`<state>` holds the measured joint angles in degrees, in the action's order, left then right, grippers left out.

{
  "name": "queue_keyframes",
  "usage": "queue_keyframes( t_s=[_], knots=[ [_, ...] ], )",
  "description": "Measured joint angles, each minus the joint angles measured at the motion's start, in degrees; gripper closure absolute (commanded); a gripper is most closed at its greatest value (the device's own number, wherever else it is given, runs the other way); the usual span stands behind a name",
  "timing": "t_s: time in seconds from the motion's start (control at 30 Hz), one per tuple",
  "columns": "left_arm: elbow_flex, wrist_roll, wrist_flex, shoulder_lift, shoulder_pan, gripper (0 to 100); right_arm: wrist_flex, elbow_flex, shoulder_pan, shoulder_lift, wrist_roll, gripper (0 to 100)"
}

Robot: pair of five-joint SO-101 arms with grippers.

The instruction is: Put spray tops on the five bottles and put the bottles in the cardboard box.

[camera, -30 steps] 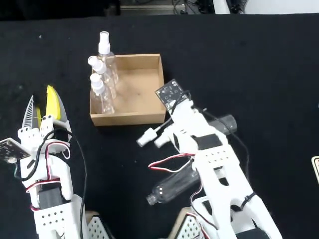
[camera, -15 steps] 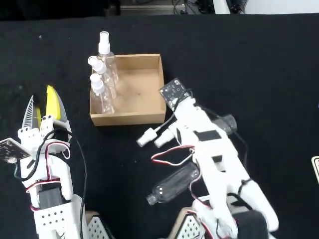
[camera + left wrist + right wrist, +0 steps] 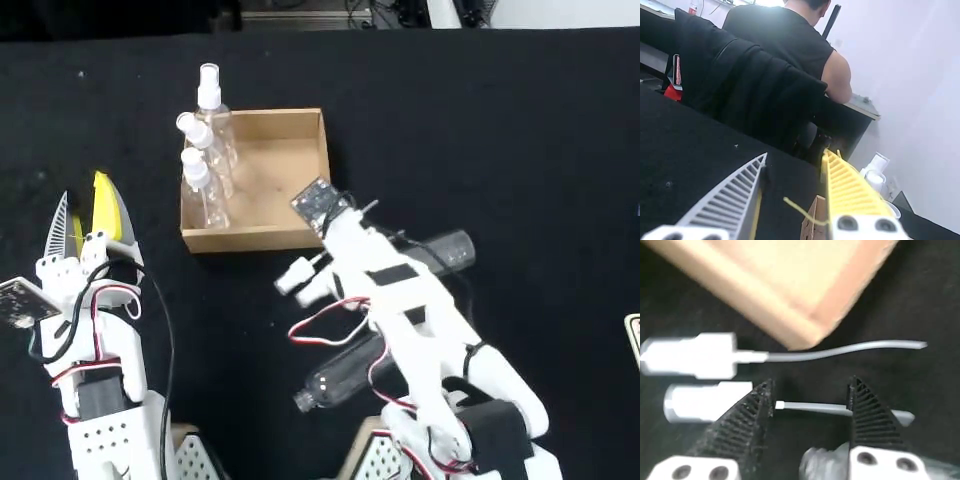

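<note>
Under your right end effector (image 3: 811, 385), jaws standing apart, the nearer white plastic spray top (image 3: 707, 401) is lying crosswise, its tube (image 3: 815, 407) seemingly spanning the gap.

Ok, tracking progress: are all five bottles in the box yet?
No, three capped bottles stand in the box, while two uncapped bottles lie on the table.

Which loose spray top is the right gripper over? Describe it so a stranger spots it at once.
Find the cardboard box. Just off its near corner lie two white spray tops side by side; take the spray top farther from the box, below the open right gripper. Its tube is straight and runs between the jaws, while the nearer spray top has a curved tube.
</note>
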<state>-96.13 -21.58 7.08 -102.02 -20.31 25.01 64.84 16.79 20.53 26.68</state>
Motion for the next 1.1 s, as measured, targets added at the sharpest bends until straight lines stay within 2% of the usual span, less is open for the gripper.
queue_keyframes(
  t_s=[0.23, 0.43, 0.63, 0.77, 0.93, 1.1],
  knots=[
    [0.0, 0.0, 0.0, 0.0, 0.0, 85, 8.35, 0.35, 6.07, 2.73, -7.21, 79.4],
    [0.0, 0.0, 0.0, 0.0, 0.0, 85, 10.55, 0.35, 12.31, 2.9, -12.57, 79.4],
    [0.0, 0.0, 0.0, 0.0, 0.0, 85, 11.25, 0.35, 16.53, 2.9, -14.33, 79.4],
    [0.0, 0.0, 0.0, 0.0, 0.0, 85, 12.57, 0.35, 16.79, 2.9, -14.33, 79.4],
    [0.0, 0.0, 0.0, 0.0, 0.0, 85, 19.43, -4.48, 16.44, 2.9, -14.24, 79.4],
    [0.0, 0.0, 0.0, 0.0, 0.0, 85, 24.79, -11.52, 10.29, 2.9, -16.35, 79.4]
  ],
)
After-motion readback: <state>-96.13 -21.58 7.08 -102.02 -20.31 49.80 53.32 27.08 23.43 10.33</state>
